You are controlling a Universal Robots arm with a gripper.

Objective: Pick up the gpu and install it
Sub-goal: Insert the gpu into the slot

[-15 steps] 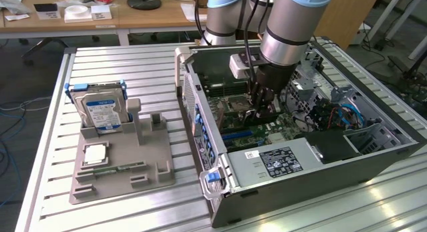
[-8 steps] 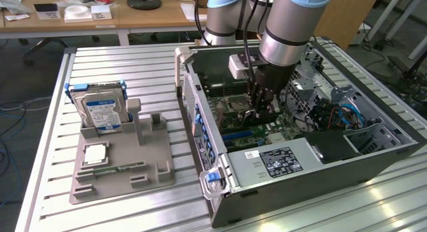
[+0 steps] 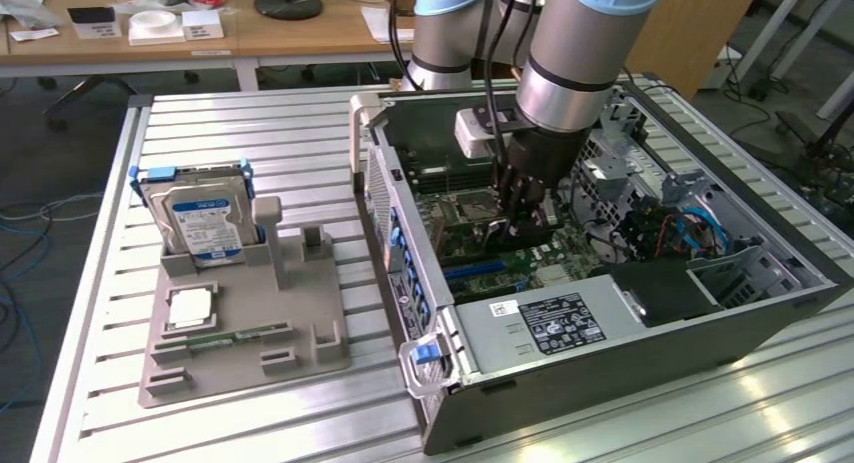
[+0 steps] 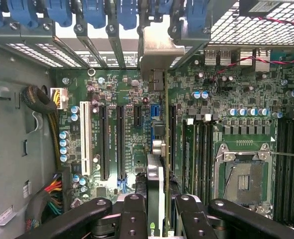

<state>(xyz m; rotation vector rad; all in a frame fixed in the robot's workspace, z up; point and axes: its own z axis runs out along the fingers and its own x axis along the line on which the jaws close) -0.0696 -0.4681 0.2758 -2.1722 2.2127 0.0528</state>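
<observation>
The pincer [image 3: 521,221] reaches down inside the open computer case [image 3: 601,363]. Its two black fingers [image 4: 134,214] are drawn partway together and clamped on the graphics card [image 4: 155,181], one finger against each flat face. The card stands on edge between them and runs straight out ahead of the pincer to its silvery bracket [image 4: 159,50], which lies near the row of blue clips [image 4: 94,12] at the back wall of the case. Directly beneath the pincer is the green main board [image 4: 236,99]. The card's lower edge is close to it among the long black slots [image 4: 104,144], but I cannot tell whether it is seated in one. On the pincer's other side sits the square processor socket [image 4: 246,174]. Well away from the pincer, outside the case, a hard drive [image 3: 200,218] stands in a grey holder [image 3: 240,333] on the slatted table [image 3: 267,133].
</observation>
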